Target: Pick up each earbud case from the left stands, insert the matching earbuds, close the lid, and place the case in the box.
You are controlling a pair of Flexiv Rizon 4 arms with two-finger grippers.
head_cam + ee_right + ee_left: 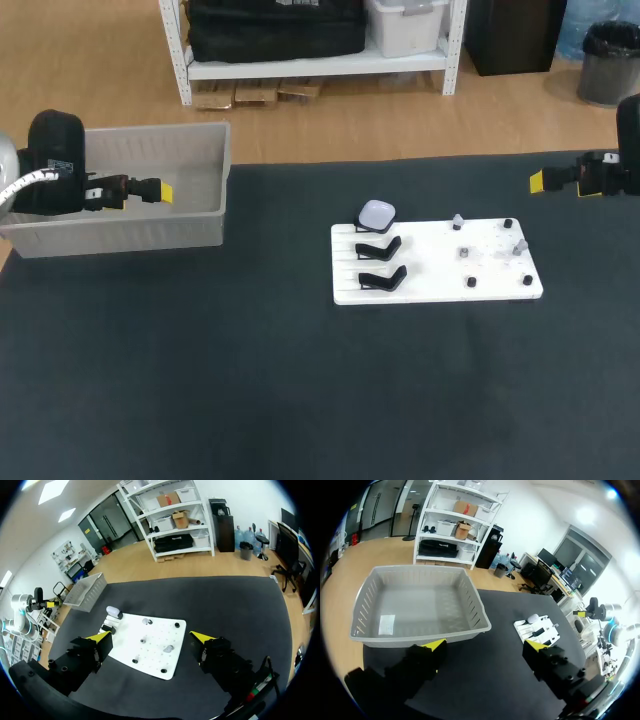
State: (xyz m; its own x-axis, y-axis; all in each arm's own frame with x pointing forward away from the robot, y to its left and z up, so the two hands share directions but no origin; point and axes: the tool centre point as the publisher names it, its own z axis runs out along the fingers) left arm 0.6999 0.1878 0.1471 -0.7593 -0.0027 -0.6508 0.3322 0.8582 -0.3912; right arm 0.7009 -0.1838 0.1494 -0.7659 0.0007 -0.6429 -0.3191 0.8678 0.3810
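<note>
Earbud case up on the white board, well apart from both grippers. Left gripper wide open by the grey box. Right gripper wide open too, off past the board.

light: bright, even | source: ceiling panels | shadows: faint

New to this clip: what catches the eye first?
The white board in the middle of the dark table stands out, with one pale earbud case on the rearmost of its black stands, the front two empty. A grey box sits at the far left, the left end effector open beside it; the right end effector hangs open at the right.
</note>
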